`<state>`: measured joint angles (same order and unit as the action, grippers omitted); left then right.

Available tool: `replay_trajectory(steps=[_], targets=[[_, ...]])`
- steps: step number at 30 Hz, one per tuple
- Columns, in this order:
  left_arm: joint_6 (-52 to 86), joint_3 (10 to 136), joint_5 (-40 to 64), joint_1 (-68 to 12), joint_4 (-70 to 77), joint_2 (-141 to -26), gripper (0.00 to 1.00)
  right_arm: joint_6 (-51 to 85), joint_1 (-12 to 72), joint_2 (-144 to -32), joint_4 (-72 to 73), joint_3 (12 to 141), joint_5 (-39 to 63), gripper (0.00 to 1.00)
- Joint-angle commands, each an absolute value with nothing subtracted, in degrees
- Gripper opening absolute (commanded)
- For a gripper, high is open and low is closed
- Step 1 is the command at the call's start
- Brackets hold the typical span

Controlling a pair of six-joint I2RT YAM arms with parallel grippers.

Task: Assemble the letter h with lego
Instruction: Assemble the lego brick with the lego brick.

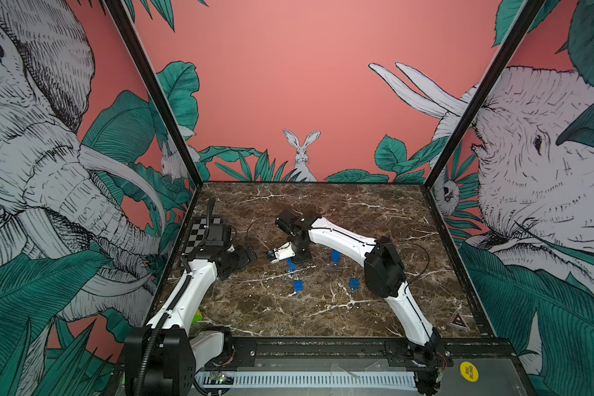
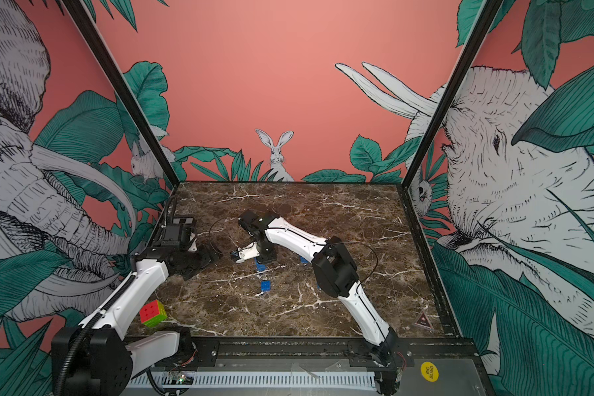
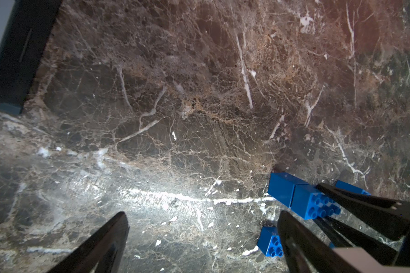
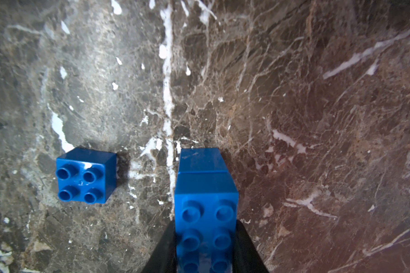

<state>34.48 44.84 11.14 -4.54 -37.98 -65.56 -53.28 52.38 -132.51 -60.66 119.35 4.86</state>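
My right gripper [image 4: 206, 248] is shut on a long blue lego brick [image 4: 206, 212] that sits on a second blue brick, the pair [image 1: 291, 265] standing mid-table. Beside it lies a square lego brick [image 4: 85, 175], which appears in both top views [image 1: 298, 285] [image 2: 265, 285]. Two more blue bricks [image 1: 335, 256] [image 1: 354, 283] lie near the right arm. My left gripper [image 3: 199, 236] is open with nothing between its fingers, just left of the stack [image 3: 303, 198]. In a top view the left gripper [image 1: 251, 255] hovers low. The letter h is not in view.
A multicoloured puzzle cube [image 2: 153, 313] sits at the front left by the left arm. A checkerboard panel [image 1: 199, 233] stands at the left wall. The right arm's elbow [image 1: 383, 267] hangs over the right middle of the marble table [image 1: 323, 315].
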Motion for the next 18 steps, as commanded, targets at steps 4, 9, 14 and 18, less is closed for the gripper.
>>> replay_trajectory(steps=[4, 9, 14, 18], targets=[[34.63, 43.17, 11.25, -5.02, -37.78, -65.4, 0.99, -51.94, 52.86, -136.02, -63.69, 117.14, 3.75, 0.0], [34.64, 42.41, 11.34, -5.13, -37.36, -65.59, 0.99, -51.72, 52.89, -137.42, -64.29, 116.67, 3.48, 0.0], [34.72, 41.84, 10.99, -5.16, -37.11, -65.22, 0.99, -51.99, 52.75, -138.28, -65.43, 117.1, 1.7, 0.0], [34.87, 41.32, 11.03, -5.27, -36.82, -65.13, 0.99, -51.15, 52.88, -139.54, -68.94, 121.46, -0.28, 0.0]])
